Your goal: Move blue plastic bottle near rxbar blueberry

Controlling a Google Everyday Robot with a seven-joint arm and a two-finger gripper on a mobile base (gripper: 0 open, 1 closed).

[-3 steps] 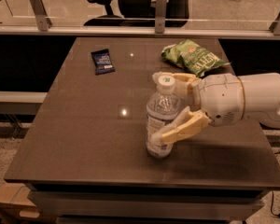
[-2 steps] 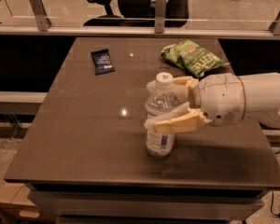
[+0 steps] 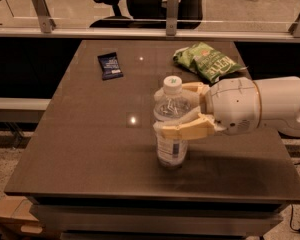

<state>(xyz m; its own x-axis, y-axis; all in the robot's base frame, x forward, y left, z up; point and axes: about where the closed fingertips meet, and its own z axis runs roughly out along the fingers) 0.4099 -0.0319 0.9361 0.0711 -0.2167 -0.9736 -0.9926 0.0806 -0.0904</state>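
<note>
One tool — fingers clasped round the upright blue plastic bottle.

My hand grips the blue plastic bottle. My fingers are smooth, matt cream plastic, and the wrist shell behind them is satin white plastic. The bottle between them is clear, thin, ribbed plastic with a matt white cap. Beneath my hand the desk is dark and polished, mirroring lights. Just behind the hand lies a crinkled, glossy green chip bag. Out past my fingertips and farther back, the rxbar blueberry has a dark blue, faintly shiny wrapper.
</note>
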